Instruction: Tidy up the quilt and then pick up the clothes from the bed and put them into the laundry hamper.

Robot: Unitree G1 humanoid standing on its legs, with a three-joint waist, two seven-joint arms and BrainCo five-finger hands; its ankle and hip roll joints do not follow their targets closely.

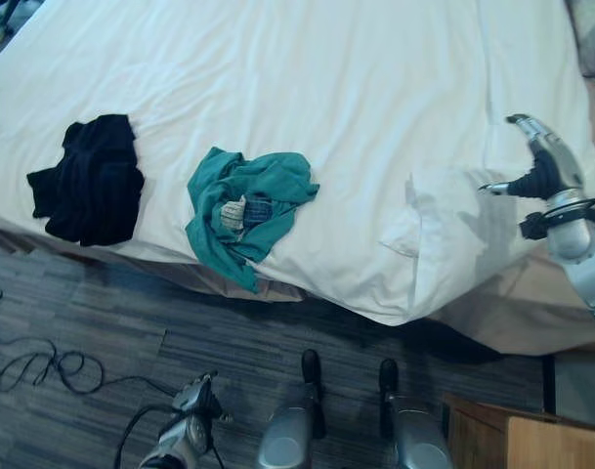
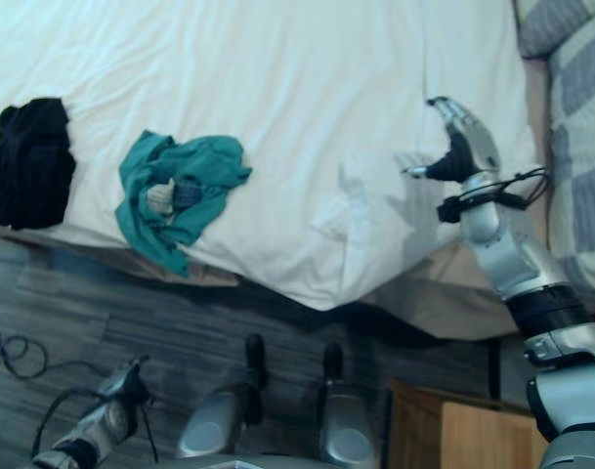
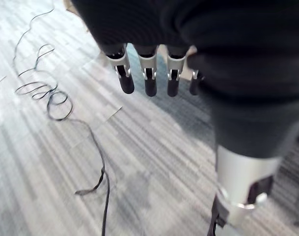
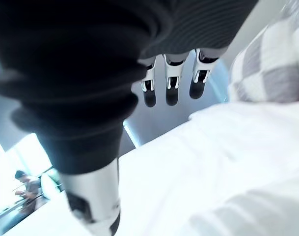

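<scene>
The white quilt (image 1: 356, 107) covers the bed, with a turned-back fold (image 1: 414, 230) near its front corner. On it lie a black garment (image 1: 87, 181) at the left and a crumpled teal garment (image 1: 248, 205) near the front edge. My right hand (image 1: 546, 166) hovers above the quilt's right part, beyond the fold, fingers (image 4: 171, 83) straight and holding nothing. My left hand (image 1: 191, 408) hangs low over the floor in front of the bed, its fingers (image 3: 147, 73) relaxed and empty.
A grey checked pillow (image 2: 571, 117) lies at the bed's right end. A wooden piece of furniture (image 1: 512, 435) stands on the floor at the lower right. Grey plank floor (image 1: 102, 322) runs along the bed's front. A person (image 4: 24, 184) shows far off.
</scene>
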